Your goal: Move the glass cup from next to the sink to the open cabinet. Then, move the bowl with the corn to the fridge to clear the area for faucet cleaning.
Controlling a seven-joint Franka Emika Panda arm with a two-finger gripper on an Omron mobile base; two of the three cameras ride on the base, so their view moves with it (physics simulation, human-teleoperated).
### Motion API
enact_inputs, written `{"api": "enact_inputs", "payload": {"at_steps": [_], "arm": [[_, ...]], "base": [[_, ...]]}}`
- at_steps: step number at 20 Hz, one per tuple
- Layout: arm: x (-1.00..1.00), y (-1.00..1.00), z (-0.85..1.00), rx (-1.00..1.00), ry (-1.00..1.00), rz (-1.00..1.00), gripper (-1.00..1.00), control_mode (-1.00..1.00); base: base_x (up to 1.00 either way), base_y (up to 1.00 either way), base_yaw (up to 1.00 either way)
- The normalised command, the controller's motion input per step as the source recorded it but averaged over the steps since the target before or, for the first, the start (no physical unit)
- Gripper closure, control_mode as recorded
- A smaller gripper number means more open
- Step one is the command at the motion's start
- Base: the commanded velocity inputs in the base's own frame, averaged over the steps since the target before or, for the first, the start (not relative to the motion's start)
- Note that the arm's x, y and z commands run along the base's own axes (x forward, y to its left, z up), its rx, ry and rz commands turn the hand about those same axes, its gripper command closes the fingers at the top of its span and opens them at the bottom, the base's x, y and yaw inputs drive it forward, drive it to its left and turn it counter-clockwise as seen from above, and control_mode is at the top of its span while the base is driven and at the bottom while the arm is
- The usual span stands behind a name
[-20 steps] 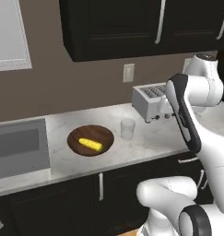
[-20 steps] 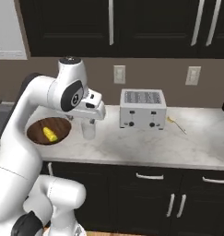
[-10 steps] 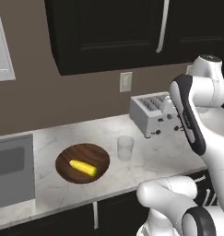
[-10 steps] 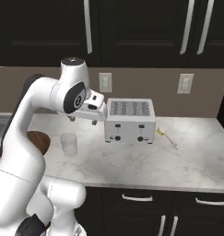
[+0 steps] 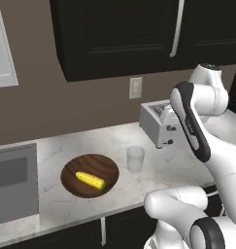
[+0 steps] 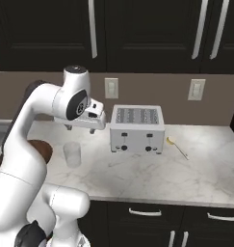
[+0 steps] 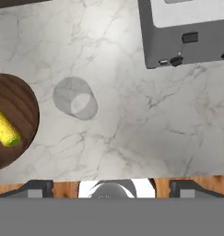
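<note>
- The glass cup (image 5: 135,158) stands upright on the marble surface (image 5: 114,141), mouth up, its long axis vertical.
- It sits between the wooden bowl (image 5: 89,175) and the toaster (image 6: 136,129), just beside the bowl and a little apart from the toaster.
- The corn (image 5: 90,180) lies flat inside the bowl, its length running diagonally across the bowl's floor.
- In the right base view the tool (image 6: 80,128) hangs above the surface, near the cup and higher than its rim, touching nothing.
- Its tips hold nothing; I cannot tell how far apart they stand.
- From the hand view the cup (image 7: 75,98) lies up and to the left, the bowl (image 7: 12,120) at the left edge.
- A sink (image 5: 13,182) sits left of the bowl.
</note>
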Motion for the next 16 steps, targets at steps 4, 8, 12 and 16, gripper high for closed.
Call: {"api": "enact_inputs", "payload": {"at_steps": [4,8,12,16], "arm": [[0.41,0.79,-0.57,0.02,0.01,0.02,-1.00,-1.00],[0.71,0.71,-0.49,-0.08,0.09,-0.06,-1.00,-1.00],[0.74,0.30,-0.45,-0.04,0.04,-0.05,-1.00,-1.00],[0.48,0.00,-0.46,0.00,0.01,-0.03,-1.00,-1.00]], "base": [[0.00,0.00,0.00],[0.00,0.00,0.00],[0.00,0.00,0.00],[0.00,0.00,0.00]]}}
